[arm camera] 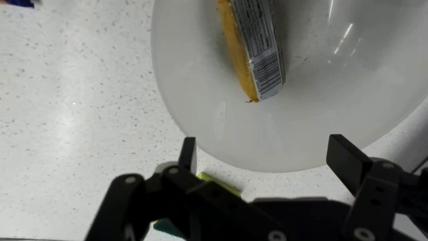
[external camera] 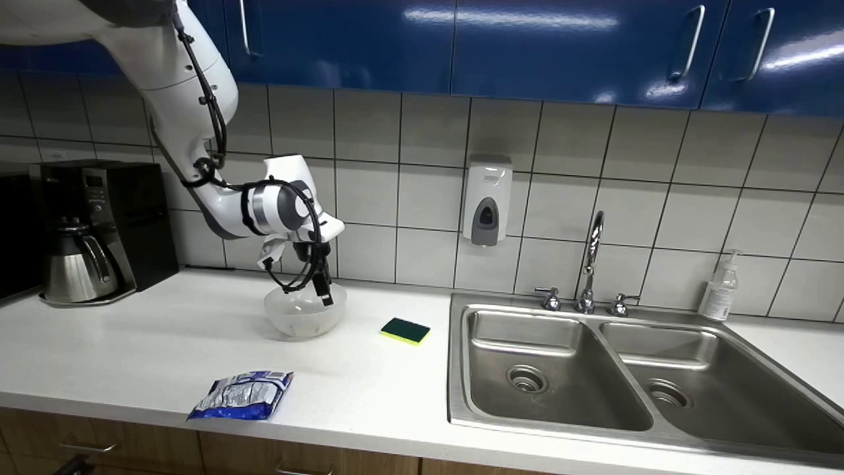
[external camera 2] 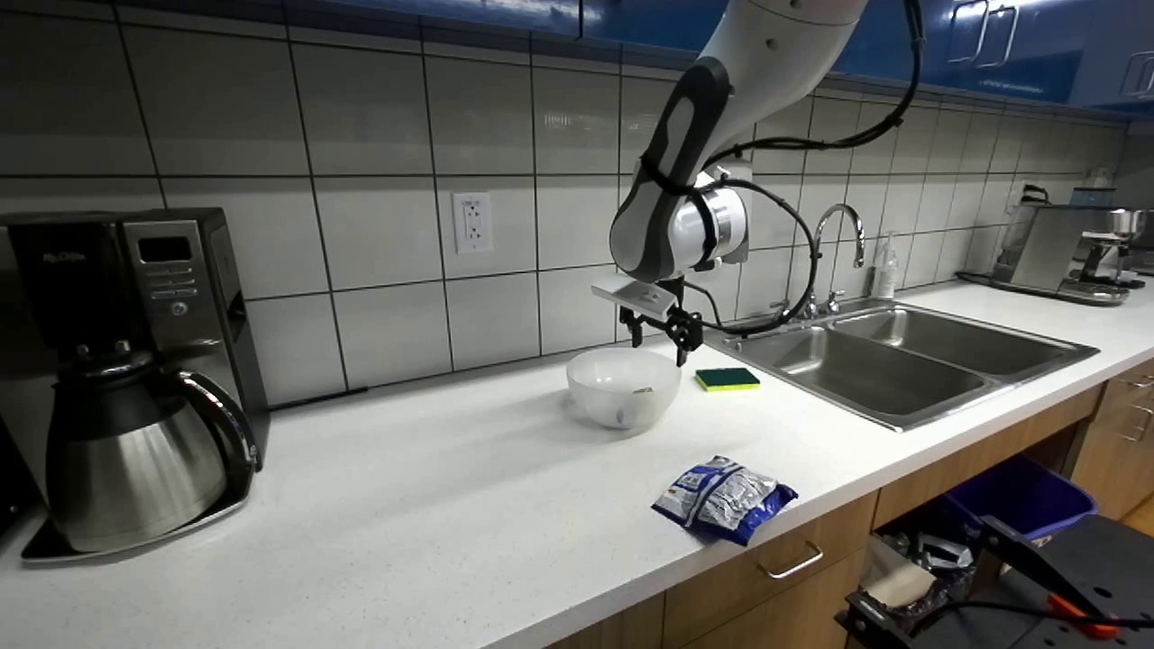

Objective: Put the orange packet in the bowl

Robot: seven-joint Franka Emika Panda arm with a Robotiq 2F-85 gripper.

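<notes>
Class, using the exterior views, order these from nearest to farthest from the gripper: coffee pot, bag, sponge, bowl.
1. Bowl, below the gripper.
2. Sponge, between bowl and sink.
3. Bag, near the front of the counter.
4. Coffee pot, in the coffee maker.

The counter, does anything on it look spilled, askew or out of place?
Mainly the blue-and-white bag: it lies right at the front edge of the counter, perhaps slightly over, so it might fall. I see no spill; the bowl stands upright, the orange packet inside.
</notes>
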